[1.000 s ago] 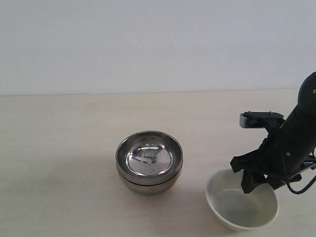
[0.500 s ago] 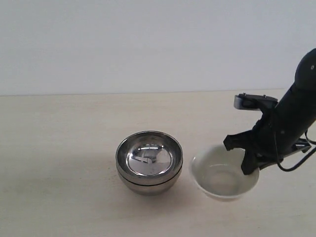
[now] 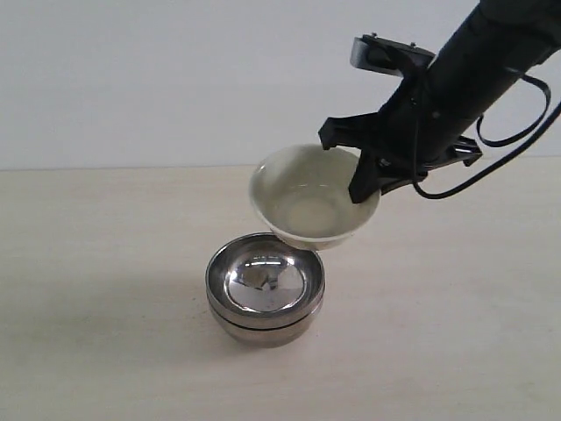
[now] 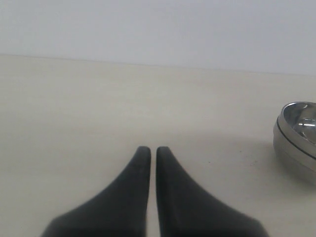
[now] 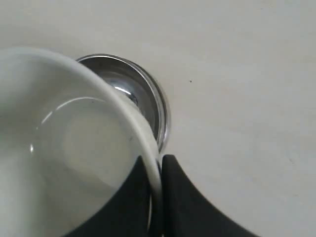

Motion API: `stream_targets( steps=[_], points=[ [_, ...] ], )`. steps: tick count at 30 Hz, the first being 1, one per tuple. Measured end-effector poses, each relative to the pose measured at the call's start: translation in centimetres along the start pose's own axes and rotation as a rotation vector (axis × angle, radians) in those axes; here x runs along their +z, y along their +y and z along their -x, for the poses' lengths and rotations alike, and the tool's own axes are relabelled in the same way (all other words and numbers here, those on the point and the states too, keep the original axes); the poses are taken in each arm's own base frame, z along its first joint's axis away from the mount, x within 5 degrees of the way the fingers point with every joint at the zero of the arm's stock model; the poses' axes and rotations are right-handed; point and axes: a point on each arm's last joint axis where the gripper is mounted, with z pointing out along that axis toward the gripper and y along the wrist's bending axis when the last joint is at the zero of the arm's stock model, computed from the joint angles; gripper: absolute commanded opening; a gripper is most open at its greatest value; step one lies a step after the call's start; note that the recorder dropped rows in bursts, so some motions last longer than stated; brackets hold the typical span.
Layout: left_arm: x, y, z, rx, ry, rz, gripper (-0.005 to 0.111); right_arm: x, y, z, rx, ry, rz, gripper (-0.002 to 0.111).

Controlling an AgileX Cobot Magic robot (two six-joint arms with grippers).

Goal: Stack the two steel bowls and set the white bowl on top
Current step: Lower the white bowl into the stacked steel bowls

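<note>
The two steel bowls sit nested one inside the other in the lower middle of the exterior view, on a pale wooden table. The upper one's rim sits just above the lower one's, and its mirror-like inside reflects the dark arm overhead.

Above the stack and slightly right of it, toward the centre of the frame, the white bowl hangs off the table, tilted so that its opening faces the camera. Its underside lines up with the far rim of the steel stack; whether the two touch cannot be told.

The right gripper reaches down from the upper right of the frame and is clamped on the white bowl's right-hand rim, one finger inside the bowl and one outside. The right wrist view confirms this: the thin white rim is pinched between the two dark fingers, with the steel bowls showing beyond it.

The left gripper appears only in its own wrist view. Its fingers are together with a narrow slit between them and grip nothing, well above bare table, with the steel stack well apart at the frame's edge.

Behind the table's far edge stands a plain pale wall.
</note>
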Motion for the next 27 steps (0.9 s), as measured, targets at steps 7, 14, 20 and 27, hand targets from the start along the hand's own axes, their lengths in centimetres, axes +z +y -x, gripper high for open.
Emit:
stream_targets(
  steps=[7,14,20,27],
  points=[
    [0.0,0.0,0.0,0.000,0.000,0.000,0.004,3.9,1.6,0.1,0.007,0.042,0.026,0.000],
    [0.0,0.0,0.0,0.000,0.000,0.000,0.004,7.3,2.1,0.2,0.015,0.083,0.036,0.000],
    [0.0,0.0,0.0,0.000,0.000,0.000,0.004,9.0,1.8,0.1,0.023,0.104,0.028,0.000],
    [0.0,0.0,0.0,0.000,0.000,0.000,0.004,9.9,1.5,0.1,0.028,0.113,0.022,0.006]
  ],
)
